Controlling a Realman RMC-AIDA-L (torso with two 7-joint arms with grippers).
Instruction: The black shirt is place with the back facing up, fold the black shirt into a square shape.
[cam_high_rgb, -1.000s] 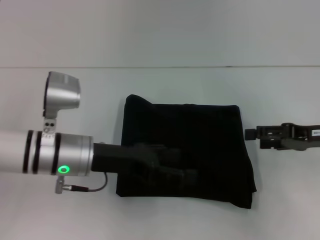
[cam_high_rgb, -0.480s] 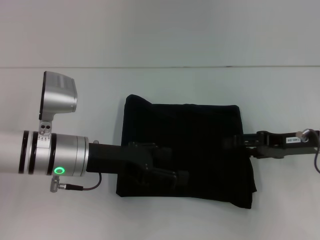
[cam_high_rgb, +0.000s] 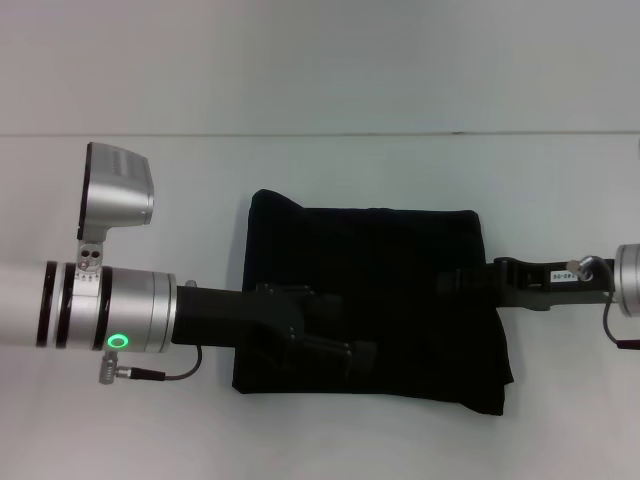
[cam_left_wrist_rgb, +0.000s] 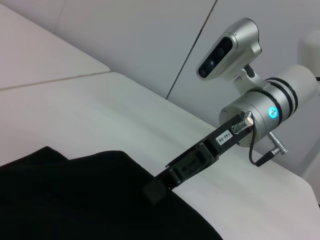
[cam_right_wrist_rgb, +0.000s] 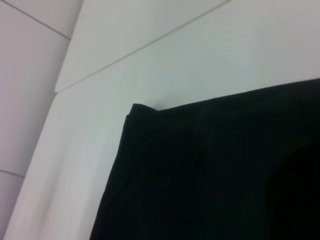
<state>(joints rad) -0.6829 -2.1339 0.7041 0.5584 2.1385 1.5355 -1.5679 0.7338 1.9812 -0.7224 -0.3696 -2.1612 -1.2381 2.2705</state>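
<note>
The black shirt (cam_high_rgb: 390, 255) lies folded into a rough square in the middle of the white table (cam_high_rgb: 330, 175); no lettering shows. My left gripper (cam_high_rgb: 360, 350) reaches in from the left and is over the shirt's near left part, black against black. My right gripper (cam_high_rgb: 447, 285) reaches in from the right and its tip is over the shirt's right edge. The left wrist view shows the shirt (cam_left_wrist_rgb: 75, 200) with the right gripper (cam_left_wrist_rgb: 154, 191) at its edge. The right wrist view shows the shirt's far left corner (cam_right_wrist_rgb: 145, 117).
The table's far edge (cam_high_rgb: 320, 135) meets another white tabletop. Bare tabletop surrounds the shirt on all sides. The left arm's silver wrist (cam_high_rgb: 100, 310) with its camera housing (cam_high_rgb: 118, 190) stands over the table's left part.
My right gripper has moved left, from off the shirt's right side to over its right edge. My left gripper has drawn back slightly to the left. The shirt has not moved.
</note>
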